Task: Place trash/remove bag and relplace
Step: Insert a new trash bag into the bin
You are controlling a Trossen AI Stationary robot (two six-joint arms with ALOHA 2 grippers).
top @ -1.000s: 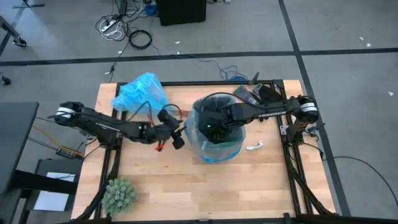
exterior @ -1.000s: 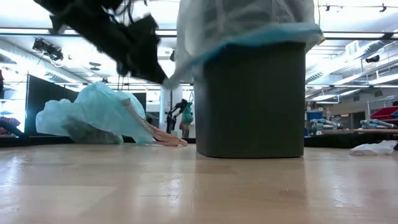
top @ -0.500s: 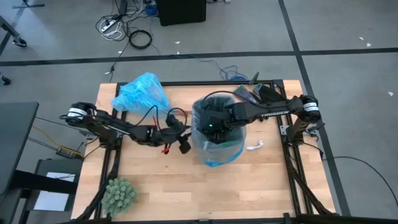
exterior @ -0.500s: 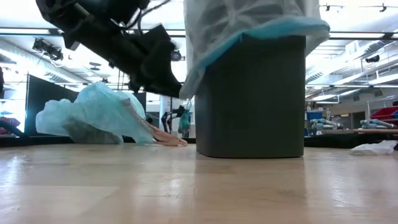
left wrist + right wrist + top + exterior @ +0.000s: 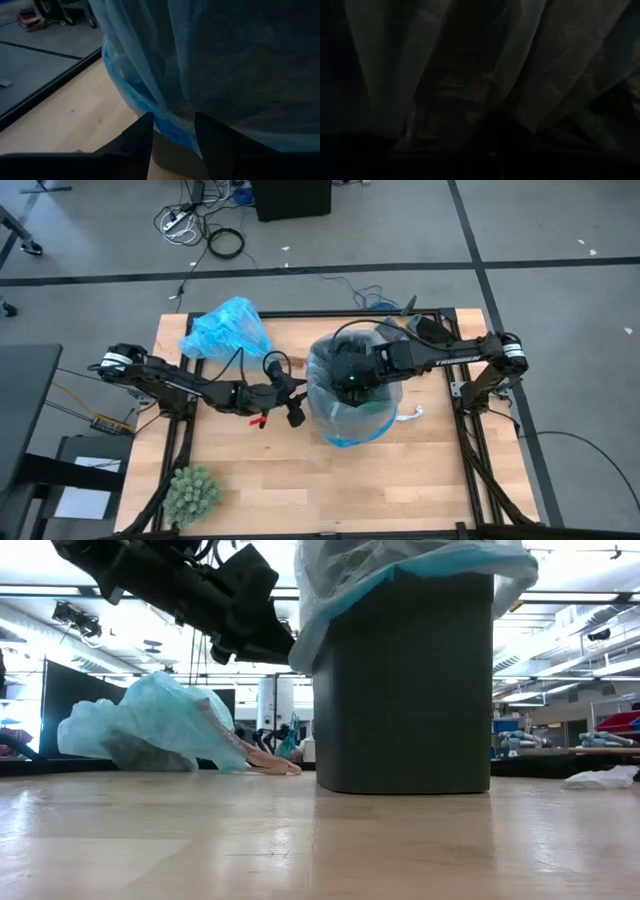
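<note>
Bag (image 5: pixel 228 327) of bright sky-blue plastic lies crumpled at the far left part of the light wooden table (image 5: pixel 290 490), well apart from the bin (image 5: pixel 403 690). Grey floor with dark tape lines and loose cables surrounds the table. The low view shows an open hall beyond, with ceiling lights and benches.

The high view places the left gripper (image 5: pixel 296 402) just beside the bin's left side, and the right gripper (image 5: pixel 352 376) down inside the bin mouth. A green spiky ball (image 5: pixel 190 493) sits at the near left corner; a small white scrap (image 5: pixel 410 416) lies right of the bin.

The left wrist view shows its fingers (image 5: pixel 139 137) parted, astride the blue rim of the paler liner (image 5: pixel 210 65) draped over the bin; contact is not clear. The right wrist view is almost wholly dark, showing only liner folds; its pincer is pressed together, holding nothing that can be made out. Bin contents are hidden.
</note>
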